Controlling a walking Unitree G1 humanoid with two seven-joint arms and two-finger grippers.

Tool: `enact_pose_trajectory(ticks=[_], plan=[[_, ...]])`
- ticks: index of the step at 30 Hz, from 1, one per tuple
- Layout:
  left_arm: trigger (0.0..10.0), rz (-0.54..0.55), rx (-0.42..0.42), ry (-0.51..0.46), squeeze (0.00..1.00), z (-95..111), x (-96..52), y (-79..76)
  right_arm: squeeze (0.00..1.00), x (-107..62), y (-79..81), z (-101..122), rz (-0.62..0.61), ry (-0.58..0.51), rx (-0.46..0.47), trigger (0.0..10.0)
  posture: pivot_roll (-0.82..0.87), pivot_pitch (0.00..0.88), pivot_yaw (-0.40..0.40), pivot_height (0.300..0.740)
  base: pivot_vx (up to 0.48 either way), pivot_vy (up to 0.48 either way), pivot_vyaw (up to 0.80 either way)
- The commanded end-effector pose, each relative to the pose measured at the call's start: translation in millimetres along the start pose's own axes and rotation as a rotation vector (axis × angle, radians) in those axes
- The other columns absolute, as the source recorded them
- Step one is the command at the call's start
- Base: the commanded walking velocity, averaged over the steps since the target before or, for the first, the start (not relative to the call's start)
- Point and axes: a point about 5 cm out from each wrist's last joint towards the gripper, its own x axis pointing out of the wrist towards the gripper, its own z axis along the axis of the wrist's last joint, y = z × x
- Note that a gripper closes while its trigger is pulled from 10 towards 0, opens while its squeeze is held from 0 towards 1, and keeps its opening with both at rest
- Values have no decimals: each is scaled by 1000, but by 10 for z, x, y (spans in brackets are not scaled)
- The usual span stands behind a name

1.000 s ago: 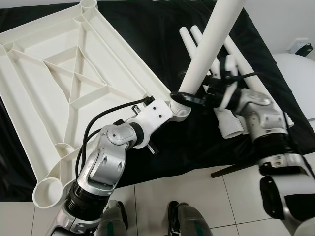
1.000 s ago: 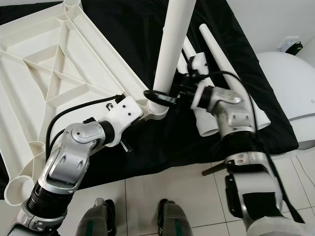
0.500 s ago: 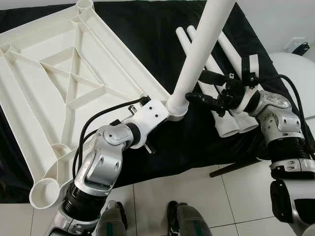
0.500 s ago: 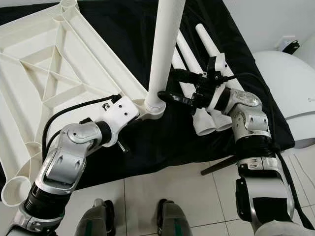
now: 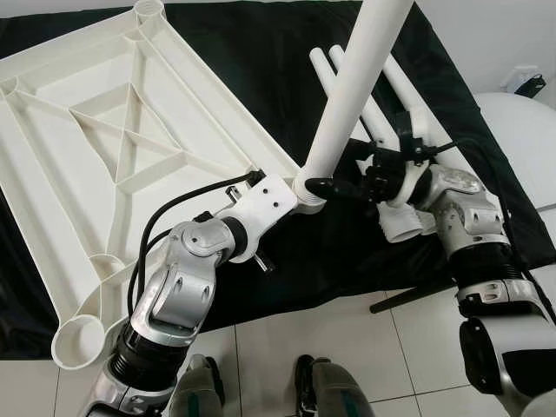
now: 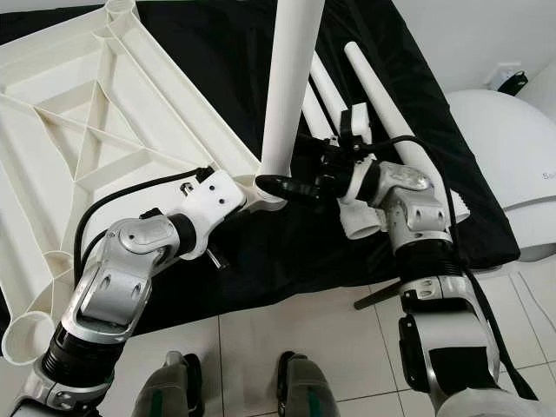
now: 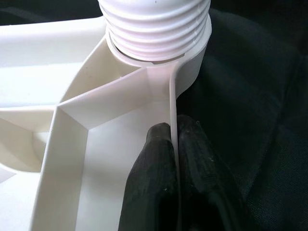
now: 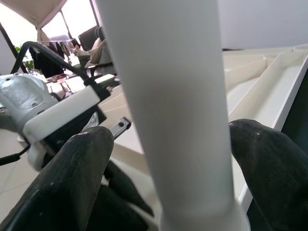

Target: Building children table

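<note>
Left eye view puts the white table leg (image 5: 356, 82) right of centre, its long axis rising steeply from a corner socket of the tabletop (image 5: 104, 130) to the top edge of the frame, leaning slightly rightward. The tabletop lies upside down, ribs showing, across the left half of the frame on a black cloth (image 5: 261, 61). Three more spare legs (image 5: 395, 95) lie flat on the cloth in the upper right, their long axes running diagonally from upper left to lower right.

The left gripper (image 7: 174, 144) is clamped on the thin wall of the tabletop just beside the socket; the left wrist view shows both fingers (image 7: 154, 163) pressed either side of that wall, and the leg's threaded end seated in the socket, which the head views also show. The right gripper (image 5: 334, 186) reaches in from the right at the leg's base. In the right wrist view its fingers (image 8: 72, 178) stand apart on either side of the leg, with gaps visible.
</note>
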Motion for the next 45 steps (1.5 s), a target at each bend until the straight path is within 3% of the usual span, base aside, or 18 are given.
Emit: enact_pose_trajectory(ticks=[1,5,6,7,26,45], plan=[[10000,122,-51,105,0,-231,21,36,0,9,-1,-18,-2,6,-8,10000,79,242,-43,740,0,0,0],[10000,123,-52,105,0,-230,20,40,0,53,-41,-5,-24,-6,-35,10000,78,244,-41,740,0,0,0],[10000,122,-52,105,0,-229,21,41,0,61,-54,1,-33,-8,-40,2118,80,245,-42,740,0,0,0],[10000,122,-52,105,0,-231,22,41,0,58,-60,1,-34,-6,-42,0,78,244,-42,740,0,0,0],[10000,119,-51,101,0,-232,35,27,0,8,-35,27,-16,-17,-47,0,72,230,-48,740,0,0,0],[10000,128,-51,104,0,-240,30,50,0,-2,190,-24,-312,-75,-89,0,54,247,-46,740,0,0,0]])
